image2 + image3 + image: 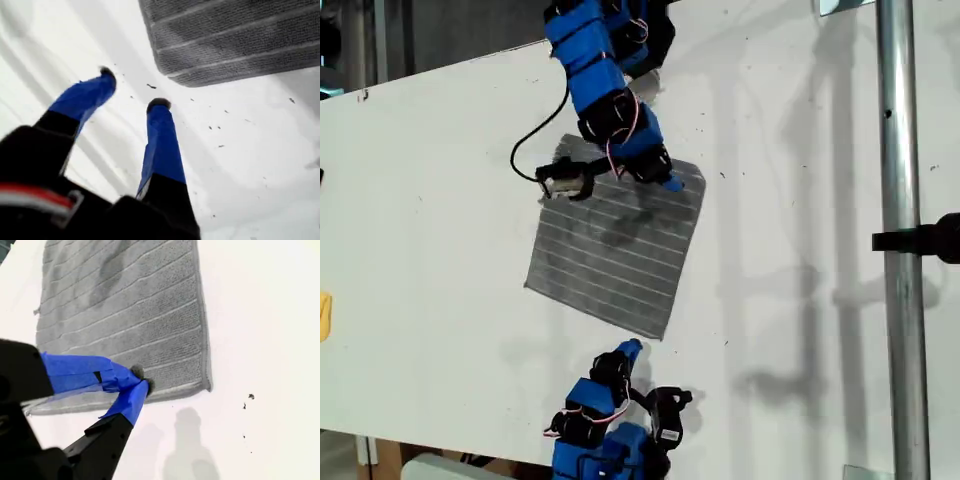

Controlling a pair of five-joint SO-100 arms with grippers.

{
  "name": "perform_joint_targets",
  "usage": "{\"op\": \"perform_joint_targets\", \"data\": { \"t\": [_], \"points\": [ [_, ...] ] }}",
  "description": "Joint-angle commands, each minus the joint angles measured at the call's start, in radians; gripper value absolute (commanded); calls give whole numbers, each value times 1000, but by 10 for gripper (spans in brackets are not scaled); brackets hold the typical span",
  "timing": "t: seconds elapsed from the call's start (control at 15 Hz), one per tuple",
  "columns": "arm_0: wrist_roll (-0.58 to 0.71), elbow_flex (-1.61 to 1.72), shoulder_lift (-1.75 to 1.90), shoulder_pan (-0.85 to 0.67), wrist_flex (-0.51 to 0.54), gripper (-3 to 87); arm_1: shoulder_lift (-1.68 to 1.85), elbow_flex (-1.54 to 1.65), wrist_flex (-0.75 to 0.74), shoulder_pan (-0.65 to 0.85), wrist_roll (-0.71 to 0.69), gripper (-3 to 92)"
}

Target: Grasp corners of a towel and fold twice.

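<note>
Flat, towel (pixel 616 250) skewed on table (pixel 430 200), second gripper (pixel 140 385) fingers shut on nothing above it, first gripper (pixel 132 90) fingers apart

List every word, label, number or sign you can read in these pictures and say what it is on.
None can be read. The towel shows only pale stripes, the white table only dark specks, and my first gripper and my second gripper carry plain blue tape with no print.
</note>
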Motion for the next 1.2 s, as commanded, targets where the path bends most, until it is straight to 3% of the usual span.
{"op": "perform_joint_targets", "data": {
  "t": [0.0, 0.47, 0.8, 0.87, 1.07, 1.13],
  "points": [
    [11, -71, -3, -17, 38, 28, -34, -86, 35, 15, -57, 320],
    [15, -94, -11, -21, 84, 48, -97, 221, -206, 54, -109, 338],
    [6, -101, -11, -14, 97, 45, -215, 242, -262, 75, -81, 317],
    [0, -101, -11, -12, 101, 45, -230, 242, -265, 78, -67, 292],
    [-11, -100, -12, -8, 107, 45, -250, 242, -284, 92, -46, 52],
    [-14, -101, -12, -6, 107, 45, -267, 236, -287, 101, -44, 39]
  ]
}}
